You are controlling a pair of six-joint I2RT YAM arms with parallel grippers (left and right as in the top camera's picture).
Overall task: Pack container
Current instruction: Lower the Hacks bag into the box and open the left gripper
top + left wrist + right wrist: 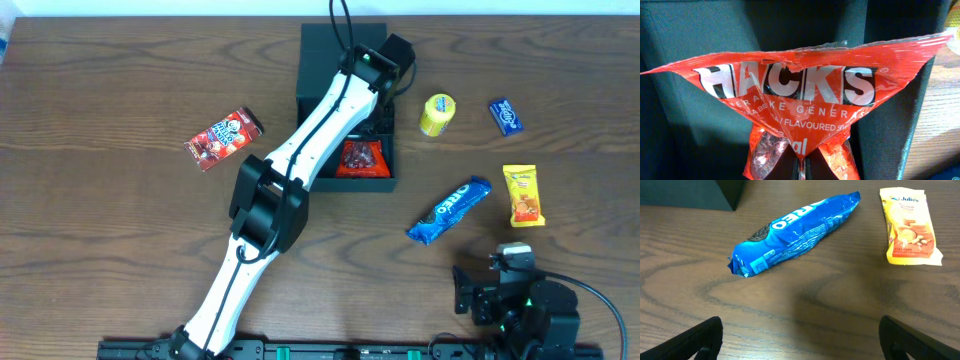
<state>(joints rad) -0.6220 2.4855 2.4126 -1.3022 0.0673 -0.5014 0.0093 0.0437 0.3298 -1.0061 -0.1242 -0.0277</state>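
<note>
Clamped shut on its lower edge by the left gripper (800,167), an orange-red crinkled plastic Hacks sweet bag (790,95) is seen against dark walls. The dark teal-green matte rectangular cardboard container (325,55) is placed at twelve o'clock on the brown wooden table (100,250), with the bag at its six o'clock end. The right gripper (802,340) is spread wide and empty at five o'clock. From the container, a blue Oreo biscuit packet (450,210) is found at four o'clock, a red snack packet (223,138) at nine, a yellow Julie's packet (523,195) at four, and a yellow round tub (437,115) and small blue packet (506,116) at three.
</note>
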